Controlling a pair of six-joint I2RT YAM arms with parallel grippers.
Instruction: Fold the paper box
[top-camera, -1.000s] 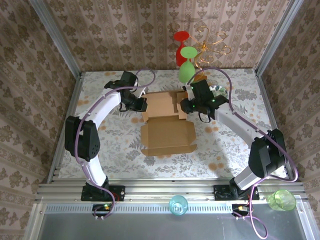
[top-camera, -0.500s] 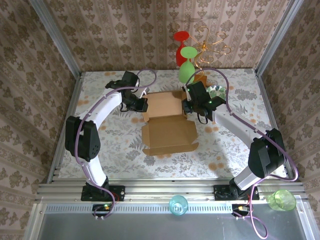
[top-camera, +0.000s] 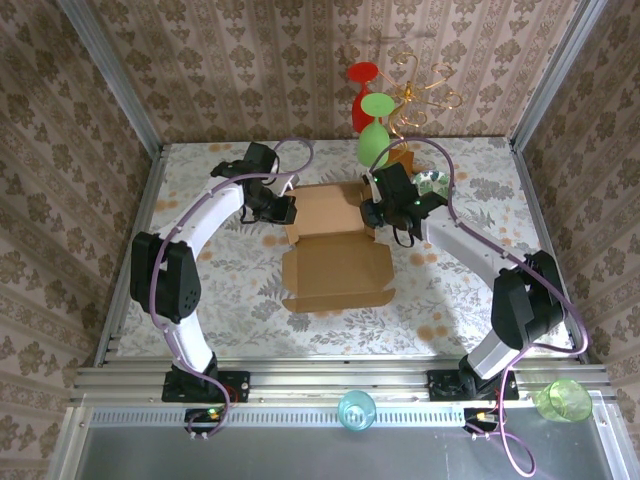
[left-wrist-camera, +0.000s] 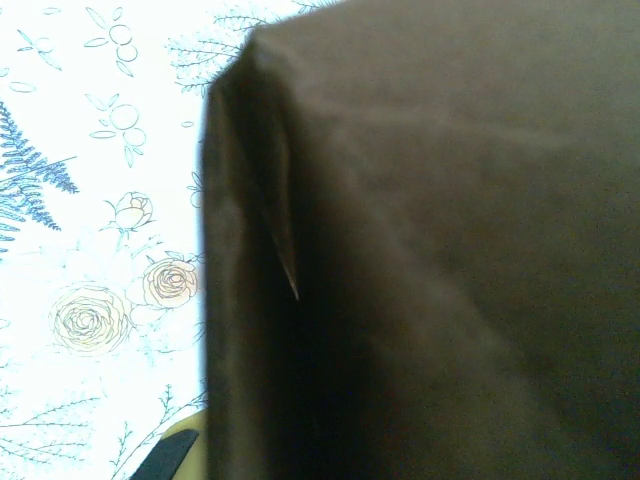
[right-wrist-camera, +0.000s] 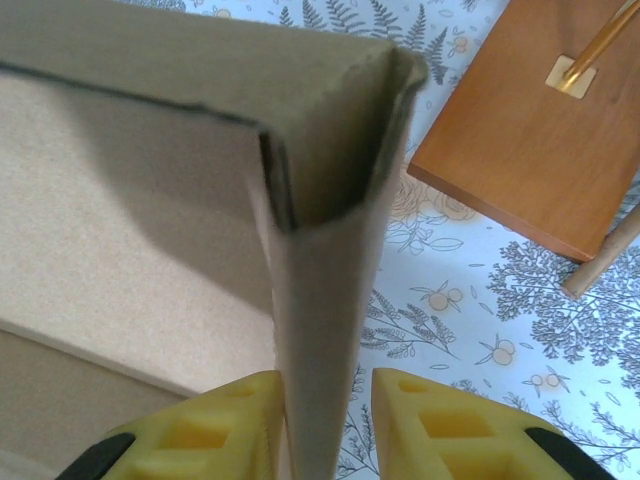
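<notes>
The paper box (top-camera: 335, 250) is light-brown cardboard lying open in the middle of the table, its front panel flat and its rear part partly raised. My left gripper (top-camera: 284, 212) is at the box's rear left wall. In the left wrist view dark cardboard (left-wrist-camera: 430, 250) hides the jaws and one yellow finger (left-wrist-camera: 182, 452) peeks out beside it. My right gripper (top-camera: 373, 214) straddles the folded right wall (right-wrist-camera: 330, 250). Its left finger (right-wrist-camera: 215, 430) touches the wall and its right finger (right-wrist-camera: 450, 425) stands a little off it.
The orange-brown wooden base (right-wrist-camera: 530, 130) of the gold wire stand (top-camera: 425, 90) lies just right of the box's rear corner, with red and green shapes (top-camera: 373, 140) hanging over it. A blue cup (top-camera: 356, 408) and a green cup (top-camera: 563, 400) sit on the near rail.
My right gripper has lowered a little at the right wall and its jaws have parted slightly. The left arm has stayed put.
</notes>
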